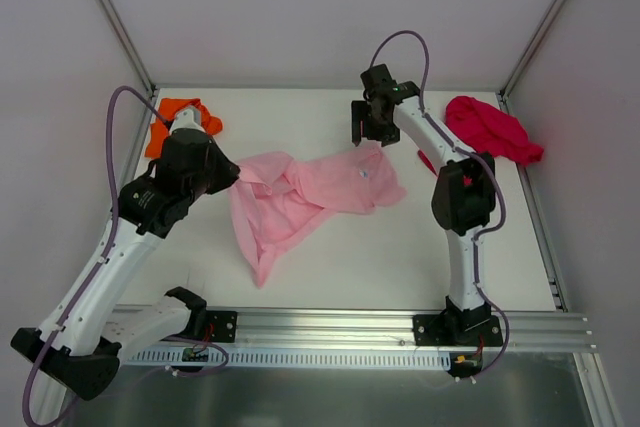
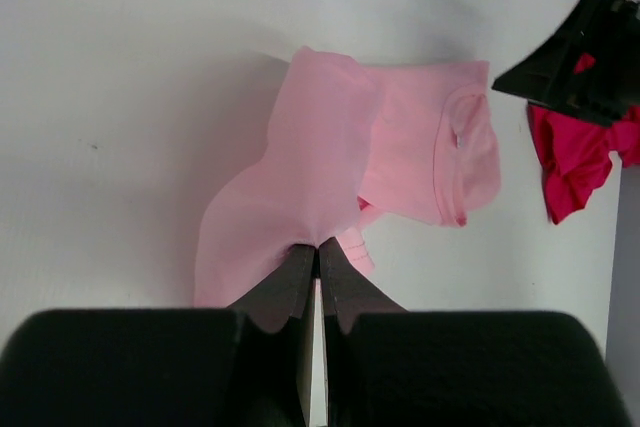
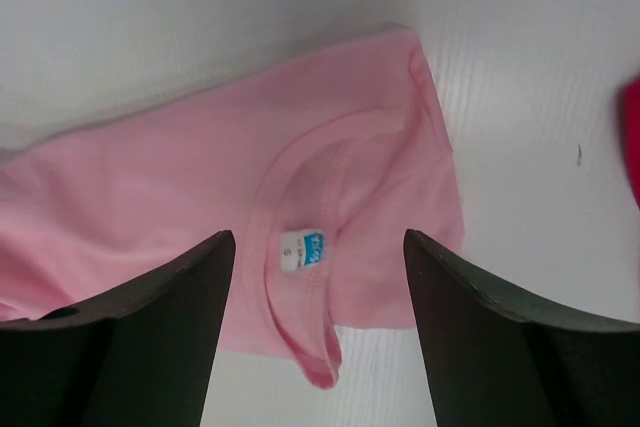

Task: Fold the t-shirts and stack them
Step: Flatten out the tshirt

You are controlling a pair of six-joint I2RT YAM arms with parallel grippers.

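Pink t-shirt (image 3: 180,177) collar lies between spread right fingers (image 3: 130,347).

Three camera views of one white table (image 1: 400,247)
The top camera sits above and behind the arm bases (image 1: 455,327), looking down over the whole table from well back. The left wrist camera looks low along its fingers (image 2: 285,282), rightward across the table. The right wrist camera looks down from close above. All three show the light pink t-shirt (image 1: 300,197); they also share the crimson t-shirt (image 1: 490,127)
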